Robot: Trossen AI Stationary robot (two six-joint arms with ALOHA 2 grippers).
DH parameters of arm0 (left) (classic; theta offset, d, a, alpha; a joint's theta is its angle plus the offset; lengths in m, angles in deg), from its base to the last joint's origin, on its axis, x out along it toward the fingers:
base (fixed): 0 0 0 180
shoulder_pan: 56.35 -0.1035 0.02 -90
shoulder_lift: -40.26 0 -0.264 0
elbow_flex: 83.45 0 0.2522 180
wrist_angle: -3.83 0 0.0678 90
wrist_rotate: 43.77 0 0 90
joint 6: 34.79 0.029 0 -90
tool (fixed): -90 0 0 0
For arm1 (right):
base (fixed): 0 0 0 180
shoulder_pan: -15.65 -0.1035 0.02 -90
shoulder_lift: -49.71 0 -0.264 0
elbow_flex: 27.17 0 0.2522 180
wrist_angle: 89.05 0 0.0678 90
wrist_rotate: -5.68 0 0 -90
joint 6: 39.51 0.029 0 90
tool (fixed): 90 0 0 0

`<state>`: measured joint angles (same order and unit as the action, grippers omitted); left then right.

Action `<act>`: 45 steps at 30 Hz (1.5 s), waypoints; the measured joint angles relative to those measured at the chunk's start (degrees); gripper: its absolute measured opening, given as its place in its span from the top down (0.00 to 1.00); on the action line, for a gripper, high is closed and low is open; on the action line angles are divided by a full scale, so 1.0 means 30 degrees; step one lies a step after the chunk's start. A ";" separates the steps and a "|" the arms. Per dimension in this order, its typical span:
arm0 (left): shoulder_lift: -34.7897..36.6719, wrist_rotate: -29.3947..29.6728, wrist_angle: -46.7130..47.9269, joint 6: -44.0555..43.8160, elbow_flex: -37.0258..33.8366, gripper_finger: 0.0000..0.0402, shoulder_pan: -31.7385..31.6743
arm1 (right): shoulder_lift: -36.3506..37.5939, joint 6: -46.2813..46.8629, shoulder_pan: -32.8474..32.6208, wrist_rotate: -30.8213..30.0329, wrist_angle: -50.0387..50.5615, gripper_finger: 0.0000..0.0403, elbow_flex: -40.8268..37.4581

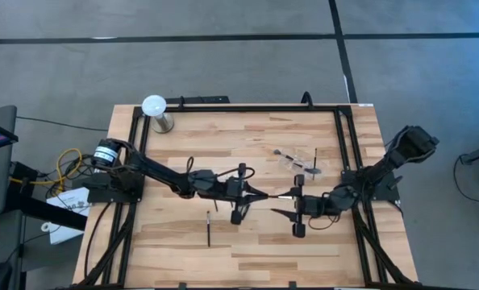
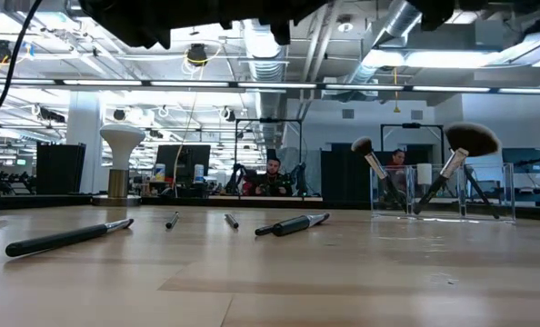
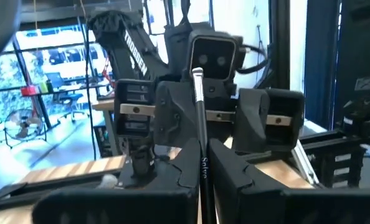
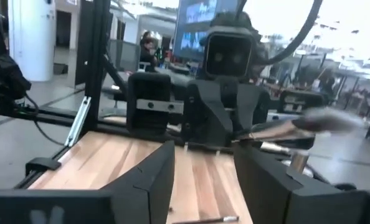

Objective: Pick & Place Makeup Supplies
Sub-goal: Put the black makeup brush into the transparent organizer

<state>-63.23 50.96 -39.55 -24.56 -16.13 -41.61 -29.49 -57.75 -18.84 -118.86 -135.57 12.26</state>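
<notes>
My left gripper is over the table's middle, shut on a thin makeup brush with a black handle and silvery ferrule. The brush sticks out level toward the table's right. My right gripper faces it, open, with its fingers apart near the brush's free end. Other brushes lie flat on the wood: one near the front, and several in the low view. Two fluffy-headed brushes stand in the clear box. My left gripper pinches the black handle between its two fingers. The brush runs along the fingers and out past their tips. It is held about level and lifted clear of the table, ferrule end pointing at my right gripper.
A white globe on a metal base stands at the far left corner. The clear box sits on the far right part of the table. A black frame runs along the table's edges. Bare wood lies toward the near edge.
</notes>
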 joint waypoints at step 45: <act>0.0011 0.4563 -0.0397 -0.0860 0.0007 0.73 -0.0304 | 0.0886 0.1138 -0.0537 -0.6941 0.2796 0.99 0.1014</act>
<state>-63.20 64.65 -40.74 -27.14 -16.11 -42.52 -26.83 -54.33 -20.45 -139.69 -127.19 15.30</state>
